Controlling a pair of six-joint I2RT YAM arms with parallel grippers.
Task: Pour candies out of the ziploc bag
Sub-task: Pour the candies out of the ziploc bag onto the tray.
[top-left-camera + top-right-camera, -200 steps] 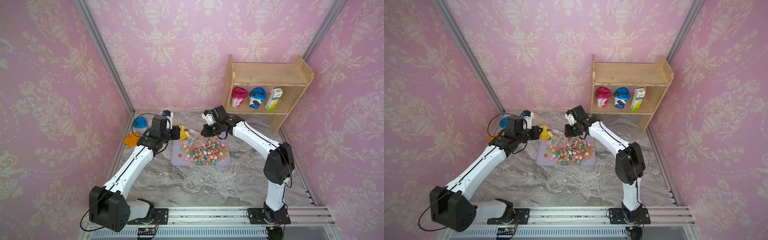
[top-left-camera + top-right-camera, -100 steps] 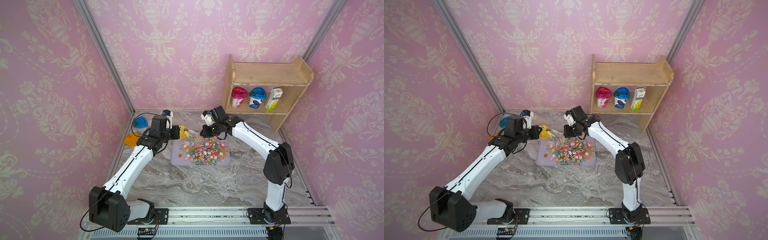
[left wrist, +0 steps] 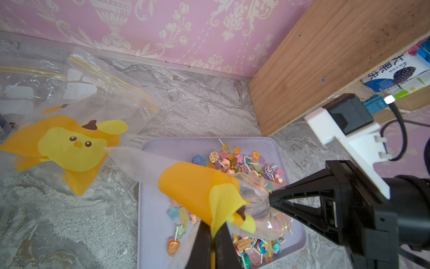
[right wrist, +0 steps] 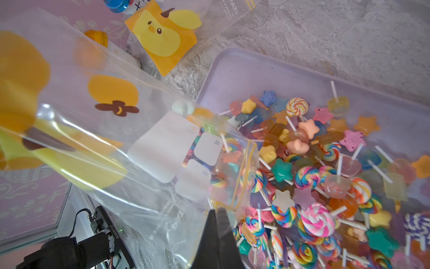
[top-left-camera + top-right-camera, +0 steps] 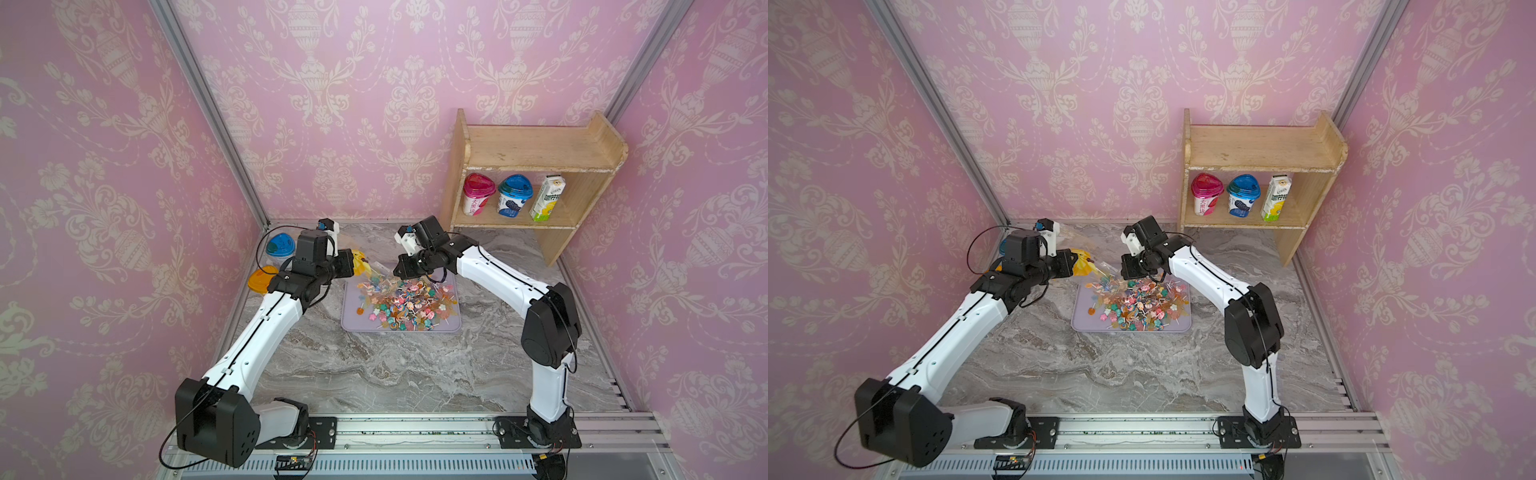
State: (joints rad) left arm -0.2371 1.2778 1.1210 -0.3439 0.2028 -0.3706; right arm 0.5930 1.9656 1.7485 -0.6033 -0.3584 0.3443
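Near rail: 2 arm bases bolted well apart at the front of the bench (image 5: 374, 374).

Left arm: stretched long and low from the rail up the left side, wrist bent inward toward the tray (image 5: 349, 320).

Right arm: upright at the base, elbow raised, forearm sloping down and inward over the far edge of the tray.

Left claw (image 3: 213, 235): clenched on the yellow-printed end of the ziploc bag (image 3: 197, 186).

Right claw (image 4: 217, 214): clenched on the bag's zip edge at the mouth.

Ziploc bag: lifted off the bench, stretched between the 2 claws over the far-left corner of the tray, mouth lower than the printed end.

Candies (image 4: 314, 174): heaped in the tray, mostly toward its near and right parts. Some seen through the film near the mouth; cannot tell whether inside or beneath.

Beyond the tray's far-left corner: a 2nd printed bag (image 3: 69, 144) flat on the bench, partly hidden by the left wrist in both top views.

By the left wall, beside the left arm: an orange lid (image 5: 262, 279) and, farther back, a blue-lidded tub (image 5: 280, 245).

Far right corner: wooden shelf (image 5: 540, 145) holding 2 cups (image 5: 478, 199) and 1 carton (image 5: 547, 203).
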